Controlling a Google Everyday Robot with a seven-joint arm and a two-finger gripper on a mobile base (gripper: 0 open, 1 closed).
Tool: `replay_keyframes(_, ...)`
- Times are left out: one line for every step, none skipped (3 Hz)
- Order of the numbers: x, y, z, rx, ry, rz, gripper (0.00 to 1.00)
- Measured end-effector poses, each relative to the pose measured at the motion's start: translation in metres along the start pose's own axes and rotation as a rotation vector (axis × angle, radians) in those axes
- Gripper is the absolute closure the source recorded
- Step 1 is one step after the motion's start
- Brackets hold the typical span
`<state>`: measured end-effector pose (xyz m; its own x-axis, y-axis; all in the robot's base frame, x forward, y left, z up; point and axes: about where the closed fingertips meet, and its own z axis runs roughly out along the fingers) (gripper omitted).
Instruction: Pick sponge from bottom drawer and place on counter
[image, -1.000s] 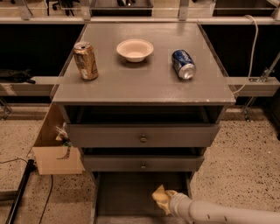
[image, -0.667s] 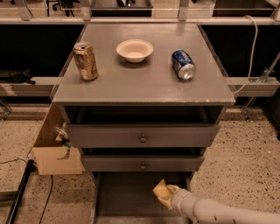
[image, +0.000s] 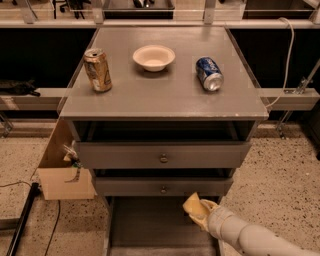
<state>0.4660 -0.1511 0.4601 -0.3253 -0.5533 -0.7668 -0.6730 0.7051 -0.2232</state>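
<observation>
Sponge (image: 193, 204) | gripped by end effector (image: 201, 214) | over bottom drawer (image: 150, 227) right edge

Warm, dim light falls from above: the counter (image: 165, 95) shines softly, the recess under it goes black, and my gripper (image: 201, 213), clasping the sponge (image: 193, 204) over the bottom drawer (image: 150, 225), sits shaded.

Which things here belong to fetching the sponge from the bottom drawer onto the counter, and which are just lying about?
Job: sponge, held in the tool above the open bottom drawer; counter.
Lying about: gold can, white bowl and blue can, all on the counter; cardboard box.
</observation>
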Motion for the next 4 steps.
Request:
replay_keyframes(0.0, 0.0, 0.0, -0.001, 0.0, 0.0, 1.0)
replay_keyframes(-0.008, -0.003, -0.009, 0.018, -0.019, -0.007, 1.0)
replay_keyframes(-0.037, -0.005, -0.046, 0.065, -0.078, -0.077, 1.0)
replay_keyframes(-0.081, -0.003, -0.092, 0.112, -0.146, -0.168, 1.0)
